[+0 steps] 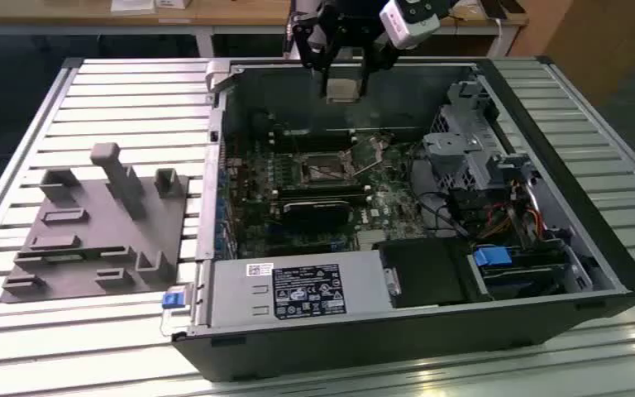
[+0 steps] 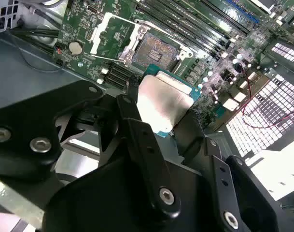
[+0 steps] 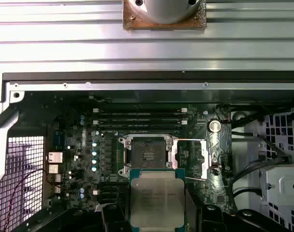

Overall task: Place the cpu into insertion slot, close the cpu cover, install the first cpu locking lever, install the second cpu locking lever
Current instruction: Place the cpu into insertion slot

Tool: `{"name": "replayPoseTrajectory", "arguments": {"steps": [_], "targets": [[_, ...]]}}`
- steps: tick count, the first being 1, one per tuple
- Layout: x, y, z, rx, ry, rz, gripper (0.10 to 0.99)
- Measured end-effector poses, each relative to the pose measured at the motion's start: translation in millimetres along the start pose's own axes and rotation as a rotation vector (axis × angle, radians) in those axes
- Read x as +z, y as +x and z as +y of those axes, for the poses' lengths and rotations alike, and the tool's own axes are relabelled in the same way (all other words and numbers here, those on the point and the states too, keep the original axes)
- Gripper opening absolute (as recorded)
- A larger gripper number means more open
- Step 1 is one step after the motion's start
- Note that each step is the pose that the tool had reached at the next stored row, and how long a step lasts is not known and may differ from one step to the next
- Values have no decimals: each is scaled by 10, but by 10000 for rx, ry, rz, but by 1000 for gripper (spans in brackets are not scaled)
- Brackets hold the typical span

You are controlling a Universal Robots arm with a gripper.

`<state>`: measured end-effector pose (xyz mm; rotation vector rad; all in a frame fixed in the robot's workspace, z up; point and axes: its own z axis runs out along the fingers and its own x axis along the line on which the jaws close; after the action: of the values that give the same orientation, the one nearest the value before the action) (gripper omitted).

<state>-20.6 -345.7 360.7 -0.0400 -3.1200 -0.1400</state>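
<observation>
I have the claw [image 1: 341, 81] closed on the cpu [image 3: 155, 195], its fingers pressing two opposite edges, with the silver top facing the first wrist camera. In the exterior view it hangs above the far part of the open computer case [image 1: 406, 331], which lies on the slatted worktop [image 1: 130, 91]. The chip is in the air, clear of the board. The insertion slot [image 3: 147, 155] sits bare below it. The cpu cover [image 3: 175, 155] is swung open beside the slot.
</observation>
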Motion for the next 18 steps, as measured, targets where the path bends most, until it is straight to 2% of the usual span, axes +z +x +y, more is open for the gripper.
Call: {"name": "replayPoseTrajectory", "arguments": {"steps": [18], "targets": [[0,0,0,142,-3,-12,541]]}}
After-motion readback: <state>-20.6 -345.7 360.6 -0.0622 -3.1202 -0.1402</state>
